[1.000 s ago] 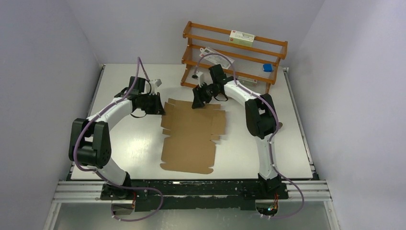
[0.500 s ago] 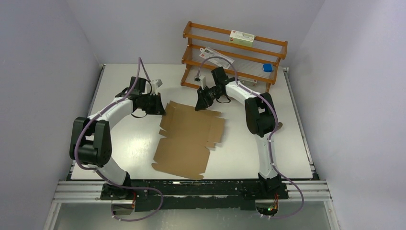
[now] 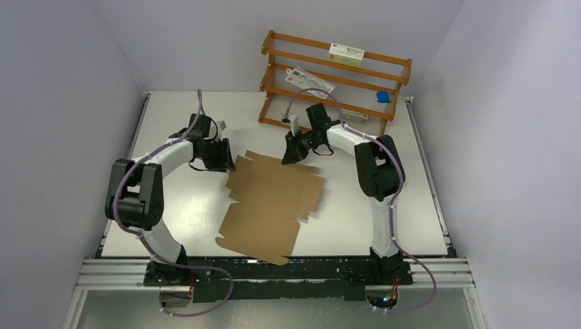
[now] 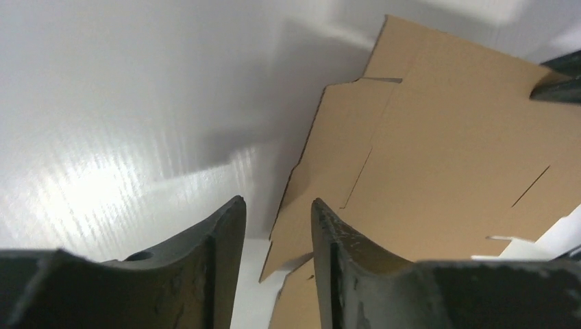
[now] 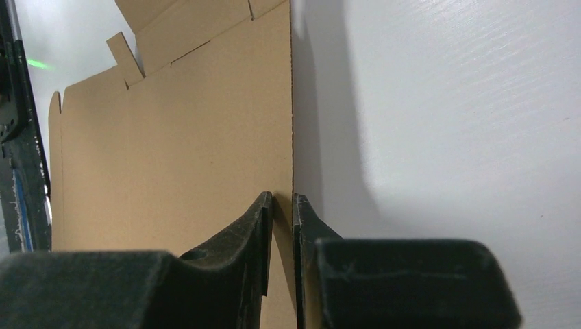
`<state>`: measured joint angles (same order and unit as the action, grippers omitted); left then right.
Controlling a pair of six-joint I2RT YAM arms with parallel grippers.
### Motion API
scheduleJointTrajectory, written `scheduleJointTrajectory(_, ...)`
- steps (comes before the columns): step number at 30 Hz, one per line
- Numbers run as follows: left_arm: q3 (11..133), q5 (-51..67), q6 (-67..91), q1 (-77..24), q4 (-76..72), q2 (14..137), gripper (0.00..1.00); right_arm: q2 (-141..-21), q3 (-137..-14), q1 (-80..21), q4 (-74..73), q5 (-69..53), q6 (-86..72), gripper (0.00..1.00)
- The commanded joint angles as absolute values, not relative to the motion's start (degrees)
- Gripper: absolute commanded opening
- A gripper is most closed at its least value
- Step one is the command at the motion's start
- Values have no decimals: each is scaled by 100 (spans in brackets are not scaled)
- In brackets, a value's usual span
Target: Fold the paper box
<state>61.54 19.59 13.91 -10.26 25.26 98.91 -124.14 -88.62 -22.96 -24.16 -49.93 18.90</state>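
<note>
The jaws of the right gripper are drawn narrow on a straight edge of the paper box, a finger on either side of the brown card. The thin pinch gives the arm a hold on the sheet. A shadow on the white bench beside that edge suggests the card is raised a little there.

The jaws of the left gripper stand apart and clamp nothing. The sheet's notched left edge lies just ahead of them, near enough that the arm looks placed to take or press that side.

Seen from above, the paper box is unfolded, a flat blank with flaps, slots and crease lines. It lies skewed in the middle of the bench, its far end between the two grippers and its near end toward the arm bases. No wall is standing, so the folding appears barely begun. The right-hand hold likely serves to steady or square the blank before a first crease. Thin card of this kind may buckle or slide if it is pulled from one edge alone.

Behind the sheet, at the back of the bench, a wooden rack carries a white carton on its top shelf, well apart from the work.
</note>
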Motion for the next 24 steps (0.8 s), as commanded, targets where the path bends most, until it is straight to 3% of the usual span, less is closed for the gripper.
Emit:
scheduleJointTrajectory(1,6191,1063,1920,-1153,2658,9223,48,-12064,-8536,-2310,-1780,-4765,1718,3)
scheduleJointTrajectory(4,6228,287,2126,-1508,2831,8772,48,-11861,-8275,-2324,-1469,-4576,1626,2)
scheduleJointTrajectory(7,5960,11,2506,-2119,2472,8334,39,-11663,-7973,-2343,-1088,-4447,1559,2)
scheduleJointTrajectory(13,5048,818,3466,-2835,1015,8420,31,-11410,-7649,-2409,-623,-4182,1479,0)
scheduleJointTrajectory(24,4842,1377,4117,-3141,-447,9654,25,-11133,-7279,-2664,-372,-3560,1825,0)
